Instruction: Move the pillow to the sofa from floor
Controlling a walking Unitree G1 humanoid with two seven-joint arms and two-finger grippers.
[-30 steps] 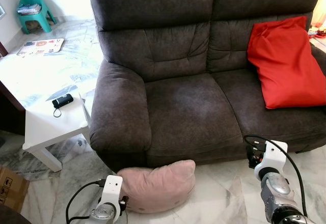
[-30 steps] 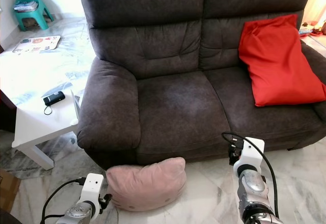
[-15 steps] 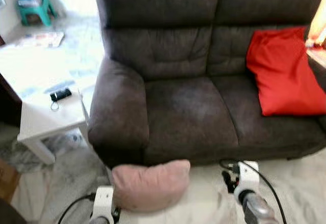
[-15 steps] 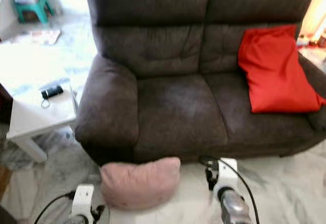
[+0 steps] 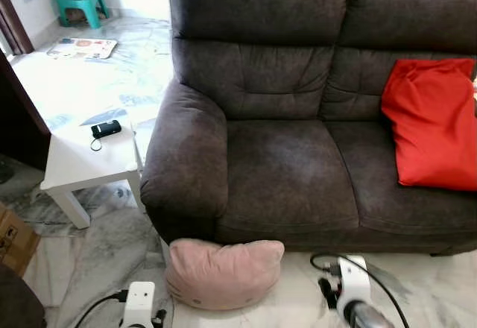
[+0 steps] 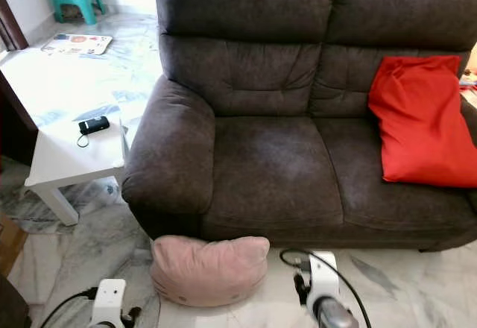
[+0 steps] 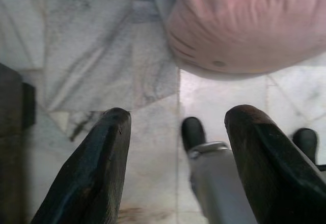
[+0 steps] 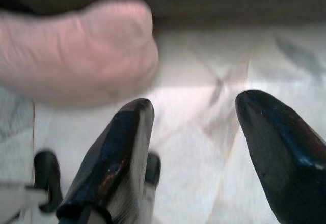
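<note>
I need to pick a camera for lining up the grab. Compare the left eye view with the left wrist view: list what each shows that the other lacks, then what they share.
Left eye view alone: the dark sofa, the red pillow on its right seat, and the white side table carrying a small black device.

Left wrist view alone: the left gripper with its black fingers spread open above the floor.

Both: the pink pillow lying on the marble floor, still ungrasped.
</note>
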